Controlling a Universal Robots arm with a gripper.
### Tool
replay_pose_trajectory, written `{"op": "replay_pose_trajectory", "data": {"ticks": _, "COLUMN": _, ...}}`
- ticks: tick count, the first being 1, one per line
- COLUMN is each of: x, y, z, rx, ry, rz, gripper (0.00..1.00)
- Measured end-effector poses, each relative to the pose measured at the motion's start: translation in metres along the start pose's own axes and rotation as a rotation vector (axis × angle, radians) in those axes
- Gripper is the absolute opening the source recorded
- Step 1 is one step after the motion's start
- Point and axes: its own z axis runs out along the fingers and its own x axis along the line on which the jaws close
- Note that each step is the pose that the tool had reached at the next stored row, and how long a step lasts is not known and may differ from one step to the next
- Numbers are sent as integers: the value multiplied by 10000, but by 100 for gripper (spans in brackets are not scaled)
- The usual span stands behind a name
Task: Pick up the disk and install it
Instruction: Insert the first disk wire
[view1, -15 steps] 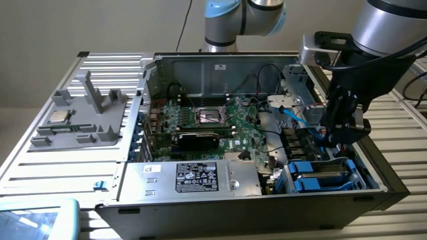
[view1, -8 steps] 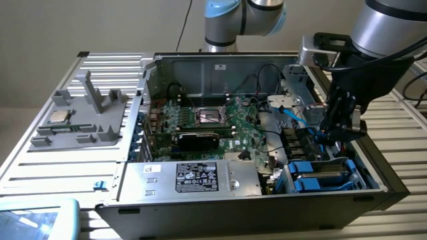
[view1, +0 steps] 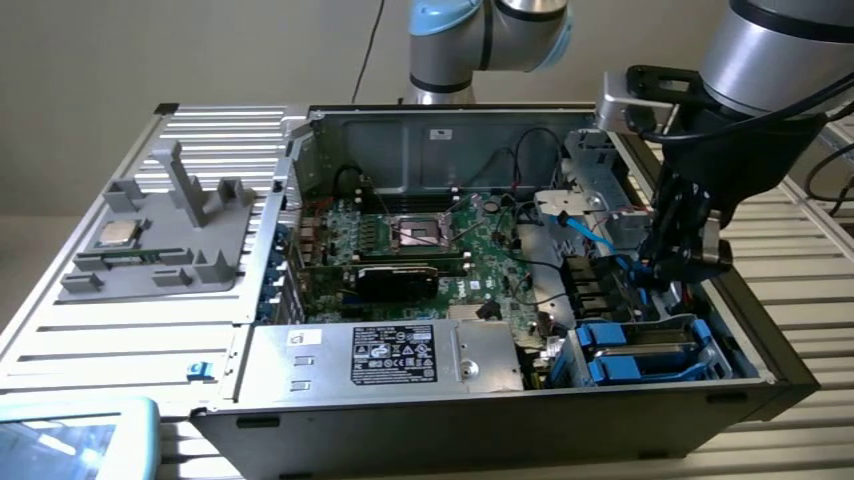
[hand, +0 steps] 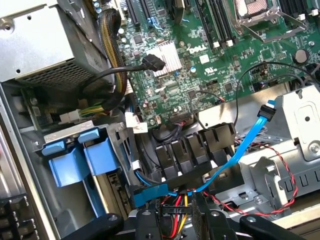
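The gripper (hand: 175, 226) is hanging low inside the case (view1: 441, 425), right over a wired plug (hand: 172, 210) with red and yellow leads. Whether it is clamping that plug or only standing around it cannot be told. A blue cable (hand: 240, 150) is running just beside the plug and looping up toward the metal bay.

The disk (view1: 654, 345) is not in the grip. It is sitting in the cage at the case's corner on the exterior view's right, near the gripper but apart from it. In the wrist view its two blue carrier tabs (hand: 75, 162) are facing out of the cage, and it is looking seated, or close to it.

Judging by its build, the disk is going to feel dense for its size and fully stiff, with a smooth metal shell that could slip under a light pinch. It is also likely shock-sensitive, so knocks against the cage are a risk. The blue bracket is plastic and probably flexing a little. The safest hold is looking like the carrier's tabs or its side rails, squeezed evenly, keeping off the labelled face and well clear of the loose wiring crowding the bay.
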Motion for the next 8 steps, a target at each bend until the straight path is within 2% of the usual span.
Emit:
{"op": "replay_pose_trajectory", "data": {"ticks": 3, "x": -24, "y": 27, "z": -34, "rx": 14, "ry": 41, "rz": -4, "gripper": 35}}
{"op": "replay_pose_trajectory", "data": {"ticks": 8, "x": -7, "y": 92, "z": -94, "rx": 34, "ry": 94, "rz": 3, "gripper": 35}}
